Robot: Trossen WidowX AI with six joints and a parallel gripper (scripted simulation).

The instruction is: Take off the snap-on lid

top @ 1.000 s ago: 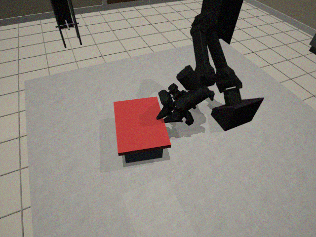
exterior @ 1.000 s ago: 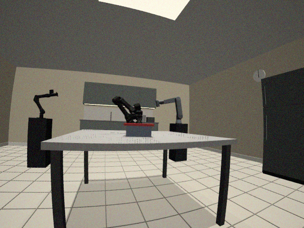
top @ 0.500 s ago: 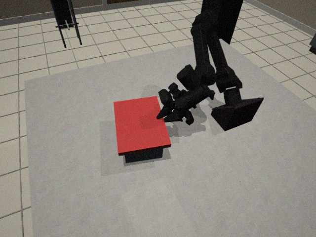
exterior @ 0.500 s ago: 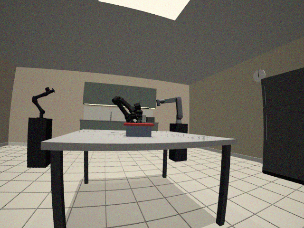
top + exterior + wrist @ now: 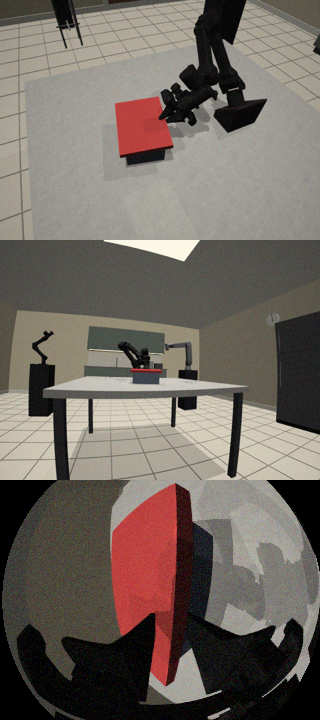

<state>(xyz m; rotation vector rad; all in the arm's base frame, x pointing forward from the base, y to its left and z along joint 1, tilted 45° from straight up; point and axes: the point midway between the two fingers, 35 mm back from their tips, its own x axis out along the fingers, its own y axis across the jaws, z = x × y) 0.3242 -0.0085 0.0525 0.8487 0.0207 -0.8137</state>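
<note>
The red lid (image 5: pixel 136 129) (image 5: pixel 147 370) (image 5: pixel 142 570) lies roughly level over the dark blue-grey storage box (image 5: pixel 147 156) (image 5: pixel 146 378) (image 5: pixel 204 570), right side up and overhanging its walls. No clear gap shows between lid and box; whether the snap fit still holds cannot be told. My gripper (image 5: pixel 162 120) (image 5: pixel 170 617) is shut on the lid's edge on the arm's side, one finger above it and one below. The box stands on the grey table (image 5: pixel 64 206) (image 5: pixel 144 394). Its interior is hidden by the lid.
The arm's base (image 5: pixel 240 114) stands on the table to the right of the box in the top view. Two other arms (image 5: pixel 38 349) (image 5: pixel 189 353) stand on black pedestals beyond the table. The table's left edge is beyond the box in the top view.
</note>
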